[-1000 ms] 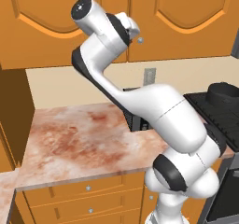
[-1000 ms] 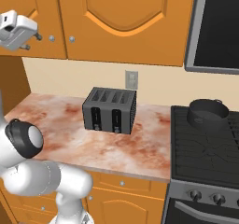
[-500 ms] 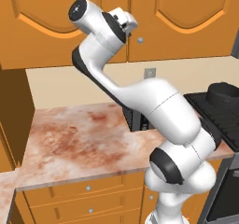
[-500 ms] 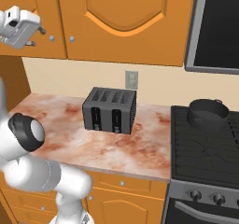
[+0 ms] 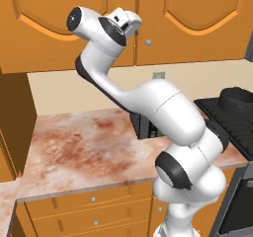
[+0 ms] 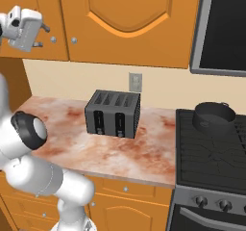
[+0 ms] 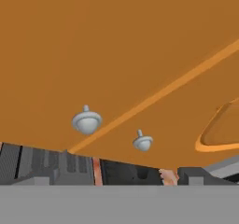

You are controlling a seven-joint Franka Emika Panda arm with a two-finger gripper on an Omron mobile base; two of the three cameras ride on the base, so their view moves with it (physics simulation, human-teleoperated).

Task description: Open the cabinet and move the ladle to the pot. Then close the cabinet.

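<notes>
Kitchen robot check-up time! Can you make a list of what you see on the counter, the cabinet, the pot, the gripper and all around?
Surface: marbled counter, bare apart from the toaster.
Job's things: cabinet doors closed; two knobs close ahead in the hand view; pot on the stove; ladle nothing seen.
Clutter: black toaster.
Grippers: gripper open, raised by the knobs, holding nothing.
Cables: nothing seen.
Surroundings: wall outlet, microwave, drawers below.

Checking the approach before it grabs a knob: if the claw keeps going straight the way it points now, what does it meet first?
Probably the cabinet door face, near its two round knobs. The open claw points at the closed doors close up; which knob it would meet first is hard to judge.
</notes>
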